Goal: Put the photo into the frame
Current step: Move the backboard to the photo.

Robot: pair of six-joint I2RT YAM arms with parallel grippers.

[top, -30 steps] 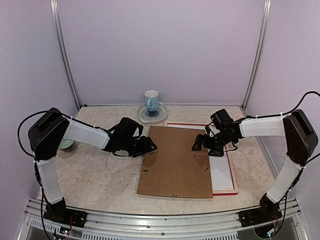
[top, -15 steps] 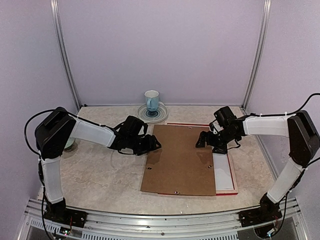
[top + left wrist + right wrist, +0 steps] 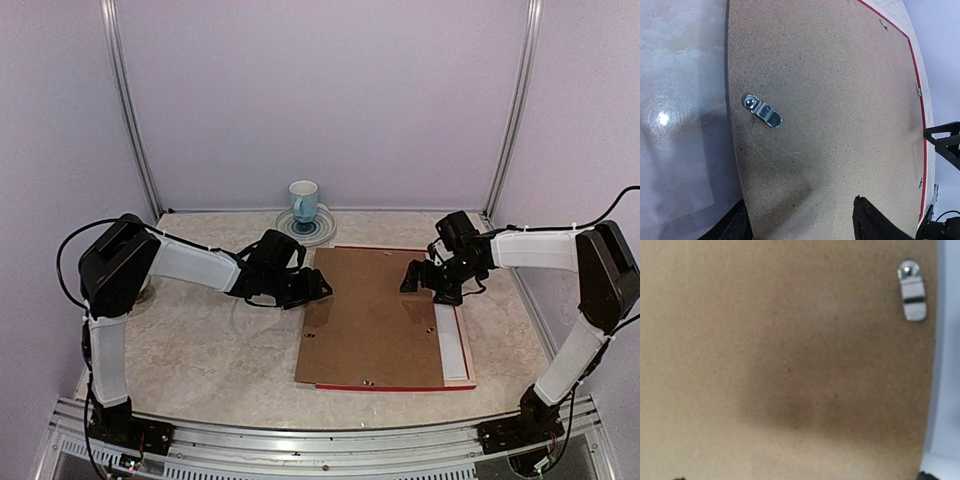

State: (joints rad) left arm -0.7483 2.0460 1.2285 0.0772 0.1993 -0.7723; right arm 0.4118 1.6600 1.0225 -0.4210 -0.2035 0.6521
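1. Top view: the brown backing board [image 3: 375,320] lies flat over the frame [image 3: 390,386] on the counter [image 3: 200,340]. It sits off to the left, so a white strip [image 3: 455,345] shows inside the red right edge. I cannot tell whether that strip is the photo's plain reverse or a mat; no printed side is visible. The left claw [image 3: 318,290] sits at the board's far left edge and the right claw [image 3: 418,280] over its far right part, probably to nudge the board square.
2. Left wrist: the fingers [image 3: 737,225] stand well apart, straddling the board's edge and gripping nothing. A metal clip [image 3: 762,111] lies turned inward, so nothing looks locked.
3. Right wrist: mostly board, with a second clip [image 3: 912,290]. The claw's tips barely show at the bottom corners, wide and empty.
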